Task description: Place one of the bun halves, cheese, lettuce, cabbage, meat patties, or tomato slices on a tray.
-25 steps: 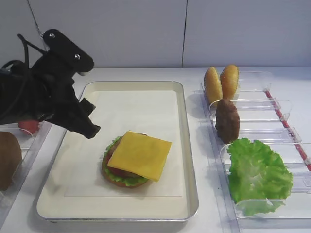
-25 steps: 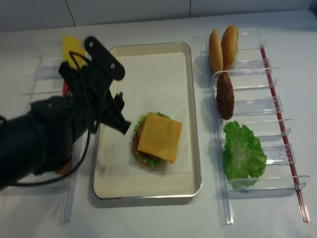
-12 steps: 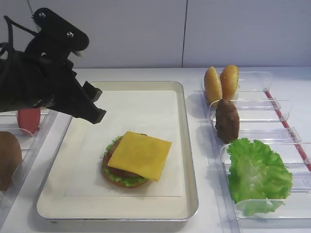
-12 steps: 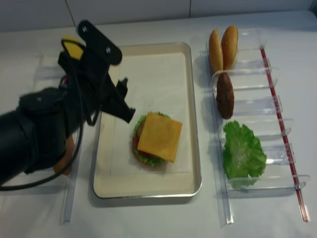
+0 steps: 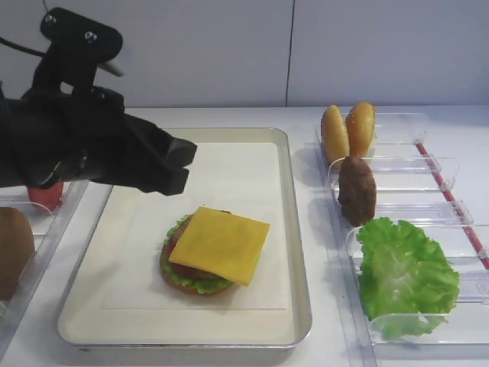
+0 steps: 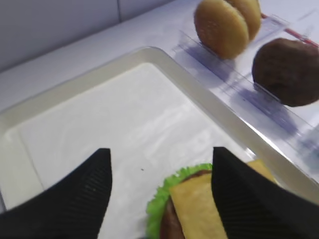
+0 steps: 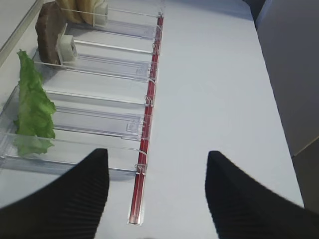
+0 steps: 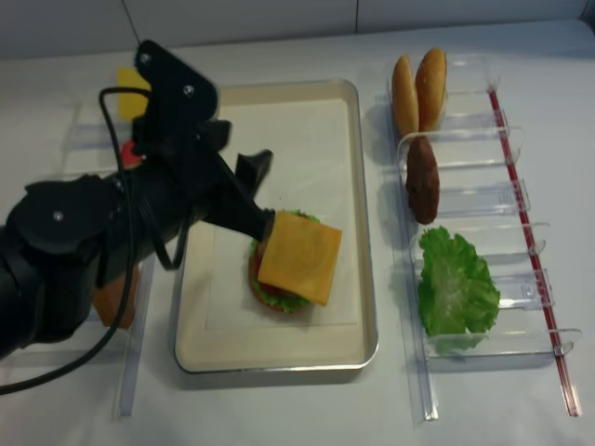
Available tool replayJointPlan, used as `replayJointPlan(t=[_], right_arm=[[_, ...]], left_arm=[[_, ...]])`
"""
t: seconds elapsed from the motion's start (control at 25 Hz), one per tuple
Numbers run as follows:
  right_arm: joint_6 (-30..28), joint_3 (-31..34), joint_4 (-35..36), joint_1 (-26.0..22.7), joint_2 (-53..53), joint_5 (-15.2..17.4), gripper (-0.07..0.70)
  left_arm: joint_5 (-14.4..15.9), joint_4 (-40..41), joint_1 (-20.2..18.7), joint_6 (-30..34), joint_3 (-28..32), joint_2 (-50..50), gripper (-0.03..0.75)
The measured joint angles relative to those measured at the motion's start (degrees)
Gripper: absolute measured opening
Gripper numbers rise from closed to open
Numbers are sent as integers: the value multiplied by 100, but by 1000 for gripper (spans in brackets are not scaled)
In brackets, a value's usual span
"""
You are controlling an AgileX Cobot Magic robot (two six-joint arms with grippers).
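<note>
Nearest on the white bench (image 5: 328,348), the tray (image 5: 299,306) carried a stack in its near half: a cheese (image 5: 220,244) slice on top, green leaf and a dark layer under it, a bun base at the bottom. To its right, clear bins (image 5: 397,325) held lettuce (image 5: 405,271) nearest, then an upright meat patty (image 5: 357,189), then two bun halves (image 5: 348,130) on edge at the far end. The left hand (image 5: 177,164) hung above the tray's left side, over the stack's far left edge, fingers (image 6: 79,199) spread wide and holding nothing. The right hand (image 7: 157,191) stood wide and empty over bare bench beside the bins. Far left, a red tomato slice (image 5: 46,195) showed behind the arm.
</note>
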Motion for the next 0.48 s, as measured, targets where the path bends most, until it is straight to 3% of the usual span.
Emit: replayJointPlan(t=[0.16, 0.28, 0.48], right_arm=[[0, 0, 0, 0, 0, 0, 447], [0, 0, 0, 0, 0, 0, 447], [0, 0, 0, 0, 0, 0, 447]], left_arm=[[625, 522, 241, -730, 168, -9, 422], [954, 1482, 374, -1873, 290, -9, 419], [1603, 4513, 508, -4722, 327, -293, 417]])
